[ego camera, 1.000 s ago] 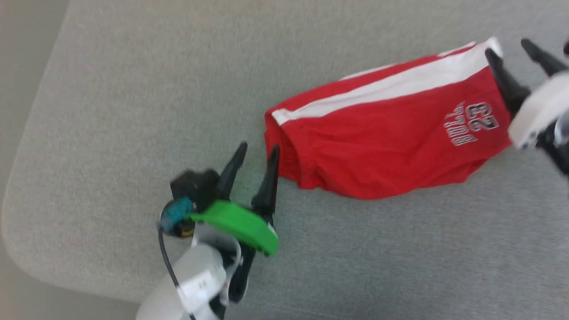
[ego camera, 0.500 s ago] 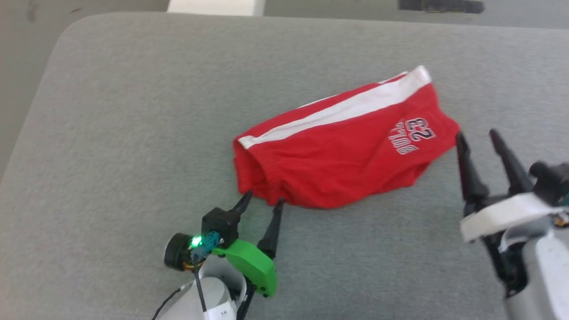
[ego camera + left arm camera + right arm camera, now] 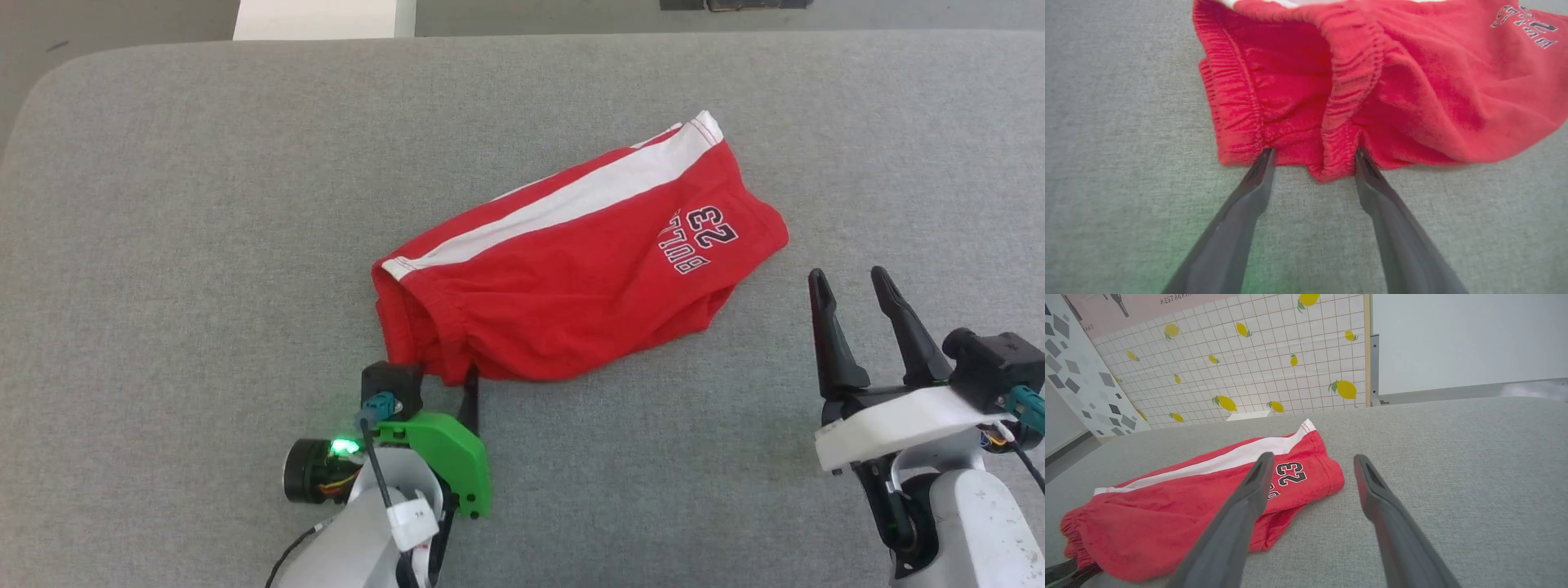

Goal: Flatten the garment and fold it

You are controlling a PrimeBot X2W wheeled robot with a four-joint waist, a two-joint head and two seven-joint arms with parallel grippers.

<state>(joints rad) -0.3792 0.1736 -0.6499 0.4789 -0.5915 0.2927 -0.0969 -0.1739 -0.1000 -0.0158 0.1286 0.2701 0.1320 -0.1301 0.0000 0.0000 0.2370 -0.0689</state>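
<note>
My left gripper (image 3: 1314, 152) is arriving astride the garment's (image 3: 571, 278) waistband (image 3: 1349, 81), jaws spread; my right gripper (image 3: 847, 273), equally spread, is backing off its hem (image 3: 747, 184). Flattening is apparently beginning on the grey pad (image 3: 204, 204): next, clamping the waistband.

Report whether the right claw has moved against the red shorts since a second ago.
Yes. The open right claw drew back toward the robot: earlier it overlapped the printed hem of the bright red fabric shorts; now it stands clear.

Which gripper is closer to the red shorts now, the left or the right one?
Left. The left gripper, open, has its tips at the waistband edge of the red shorts. The right gripper, also open, is apart from the hem end.
</note>
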